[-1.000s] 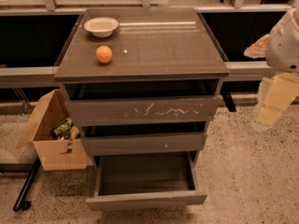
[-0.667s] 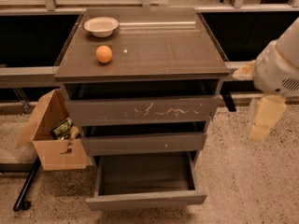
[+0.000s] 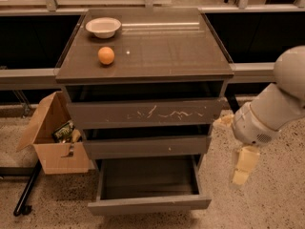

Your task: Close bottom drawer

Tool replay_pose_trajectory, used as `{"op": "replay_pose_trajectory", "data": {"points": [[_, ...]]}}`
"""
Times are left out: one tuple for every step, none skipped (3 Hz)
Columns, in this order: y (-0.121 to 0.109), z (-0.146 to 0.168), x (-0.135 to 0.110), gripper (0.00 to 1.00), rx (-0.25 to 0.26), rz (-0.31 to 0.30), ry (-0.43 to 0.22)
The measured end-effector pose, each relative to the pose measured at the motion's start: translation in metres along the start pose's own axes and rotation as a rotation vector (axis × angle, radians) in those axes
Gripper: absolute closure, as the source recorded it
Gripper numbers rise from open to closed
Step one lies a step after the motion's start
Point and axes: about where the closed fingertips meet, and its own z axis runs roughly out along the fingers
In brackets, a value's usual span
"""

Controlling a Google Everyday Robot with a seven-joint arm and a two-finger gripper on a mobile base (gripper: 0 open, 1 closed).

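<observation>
While the bottom drawer stands pulled out from the foot of the cabinet, its dark grey interior open to view and its plain flat front nearest the camera, the gripper hangs to the right of it, off the cabinet's right side and apart from the drawer. The gripper's cream-coloured end points down toward the speckled floor, at about the height of the drawer's open box and a little above its front edge. It touches neither the drawer nor the cabinet. The gripper is open, and it holds nothing that shows. The pale arm reaches in from the right edge, sloping down to the gripper.

Above the bottom drawer sit the middle drawer front with one small white speck and the top drawer front with white scratch marks. On the cabinet's top lie an orange and, behind it, a white bowl. A cardboard box stands on the floor just left of the cabinet.
</observation>
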Motion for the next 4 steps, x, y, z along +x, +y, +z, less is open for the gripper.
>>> {"op": "replay_pose_trajectory", "data": {"points": [[0.016, 0.056, 0.008, 0.00, -0.046, 0.058, -0.070], [0.016, 0.063, 0.010, 0.00, -0.051, 0.046, -0.072], [0.017, 0.081, 0.016, 0.00, -0.069, 0.020, -0.090], [0.018, 0.108, 0.026, 0.00, -0.096, -0.021, -0.116]]}}
